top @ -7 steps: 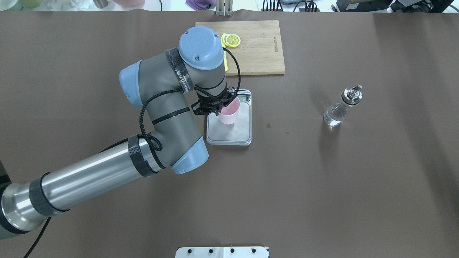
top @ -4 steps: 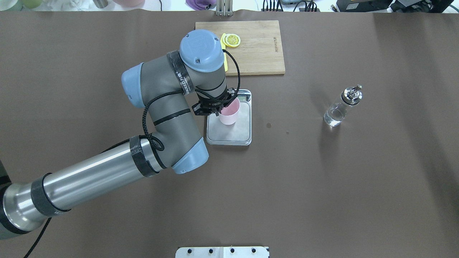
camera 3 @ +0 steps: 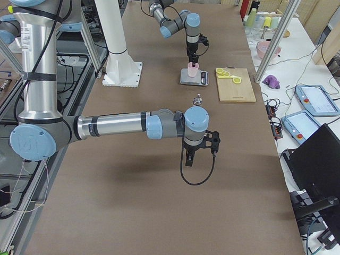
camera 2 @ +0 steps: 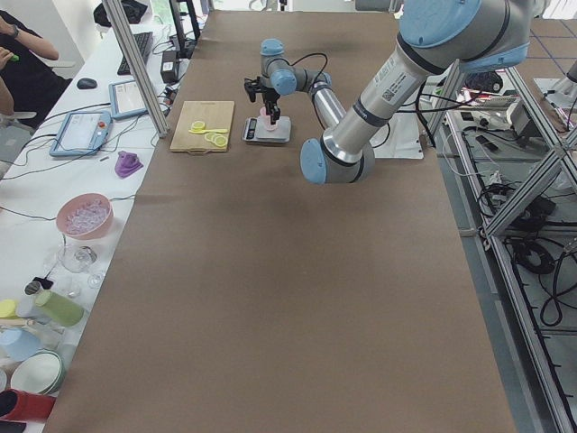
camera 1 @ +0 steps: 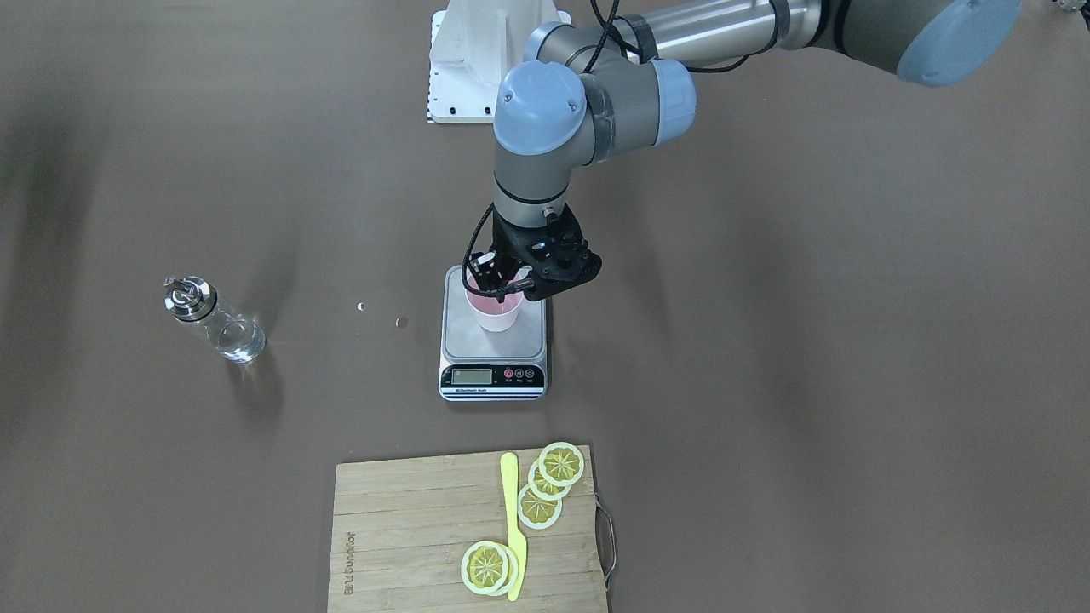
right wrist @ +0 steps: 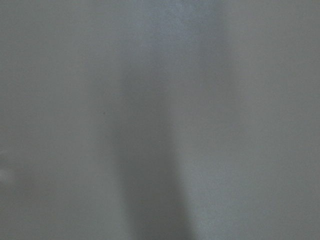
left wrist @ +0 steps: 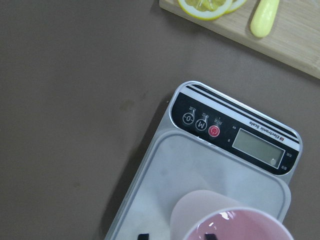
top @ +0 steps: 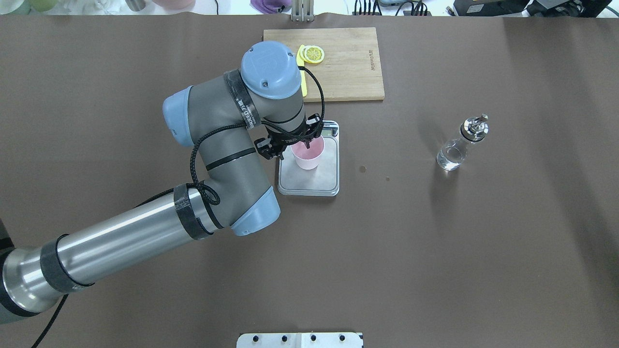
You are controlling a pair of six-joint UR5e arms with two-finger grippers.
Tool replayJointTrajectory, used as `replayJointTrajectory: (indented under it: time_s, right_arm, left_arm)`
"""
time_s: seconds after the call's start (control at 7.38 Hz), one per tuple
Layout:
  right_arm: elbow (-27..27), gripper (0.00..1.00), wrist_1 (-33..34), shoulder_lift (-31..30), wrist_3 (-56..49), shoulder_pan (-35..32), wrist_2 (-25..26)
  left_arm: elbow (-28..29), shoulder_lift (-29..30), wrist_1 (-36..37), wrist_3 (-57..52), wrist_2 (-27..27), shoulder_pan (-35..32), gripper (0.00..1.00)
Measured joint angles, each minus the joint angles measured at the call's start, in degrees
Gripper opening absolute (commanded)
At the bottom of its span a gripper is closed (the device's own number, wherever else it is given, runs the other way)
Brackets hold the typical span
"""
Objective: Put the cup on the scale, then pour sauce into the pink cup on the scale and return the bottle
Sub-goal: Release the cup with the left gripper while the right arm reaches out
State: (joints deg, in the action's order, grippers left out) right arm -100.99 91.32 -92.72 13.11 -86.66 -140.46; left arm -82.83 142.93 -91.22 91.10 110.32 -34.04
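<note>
The pale pink cup [top: 309, 157] stands upright on the silver scale [top: 314, 182]; it also shows in the front view [camera 1: 496, 317] and the left wrist view [left wrist: 210, 210]. My left gripper [top: 295, 147] hangs over the cup's rim, open. In the left wrist view one fingertip [left wrist: 143, 235] is outside the cup wall and the other inside. The clear glass bottle [top: 457, 150] with a silver spout stands alone to the right, upright. My right gripper [camera 3: 199, 149] shows only in the right side view, well above bare table; I cannot tell its state.
A wooden cutting board [top: 348, 67] with lemon slices [top: 312, 54] and a yellow knife [camera 1: 511, 528] lies behind the scale. The left arm's elbow and forearm [top: 145, 232] cross the table's left half. A white base plate [top: 300, 340] sits at the near edge.
The left gripper's fingers have spread apart at the cup's rim. The cup stays on the scale. The bottle has not moved.
</note>
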Motion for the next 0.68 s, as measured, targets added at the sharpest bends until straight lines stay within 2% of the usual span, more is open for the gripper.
replayJointTrajectory:
  time_s: [0.27,0.68]
  right_arm:
    - [-1.35,1.00,0.00,0.07,0.20,0.00,-0.03]
    - [-2.46,1.00,0.03,1.22,0.27,0.22,0.50]
  left_arm:
    - [-3.57,-0.54,2.48,-1.47,0.15,-0.88,0.98]
    - [-14.75,-4.45,11.34,-5.80,1.54,-3.18,0.98]
